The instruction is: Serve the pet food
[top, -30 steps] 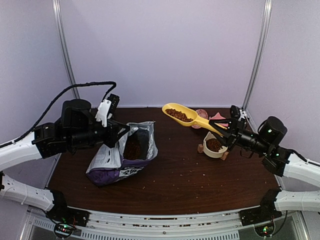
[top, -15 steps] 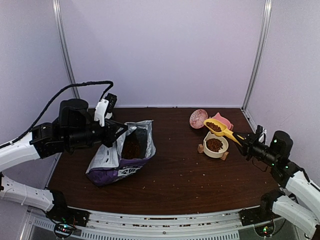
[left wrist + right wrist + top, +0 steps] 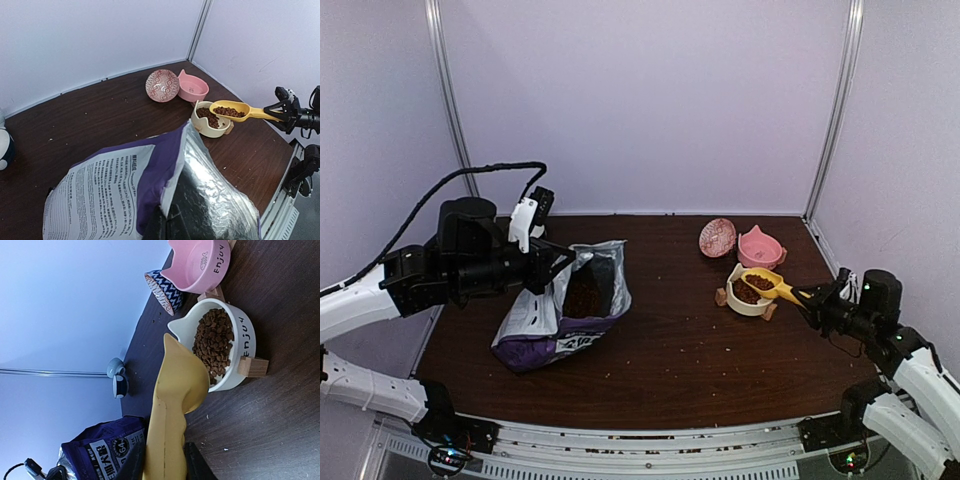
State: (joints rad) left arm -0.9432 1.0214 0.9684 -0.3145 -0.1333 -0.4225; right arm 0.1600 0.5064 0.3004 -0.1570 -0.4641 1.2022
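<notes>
You have pet food (image 3: 757, 282) in three places: a shallow heap in the yellow scoop (image 3: 767, 285), a fill in the cream bowl (image 3: 752, 306) beneath it, and a dark mass inside the purple bag (image 3: 545, 325). The heap in the scoop stretches along the trough. That long axis runs from your right end effector (image 3: 812, 297) leftward, with the scoop's open tip over the cream bowl's rim; it sits near level in the left wrist view. Pellets are small, round, dry and dark brown.

Right end effector pinches the scoop's flat plastic handle between both fingers. Left end effector (image 3: 560, 263) is pressed together on the bag's top edge; the mouth gapes and silver foil lining shows inside.

The cream bowl is glossy, with ear-shaped points, and sits on a wooden stand (image 3: 722, 296). Just behind it is a pink bowl (image 3: 760, 247) of the same shape, and beside that a patterned bowl (image 3: 717, 237) tipped on its edge. Loose crumbs dot the dark wood desk (image 3: 690, 350) between bag and bowls
</notes>
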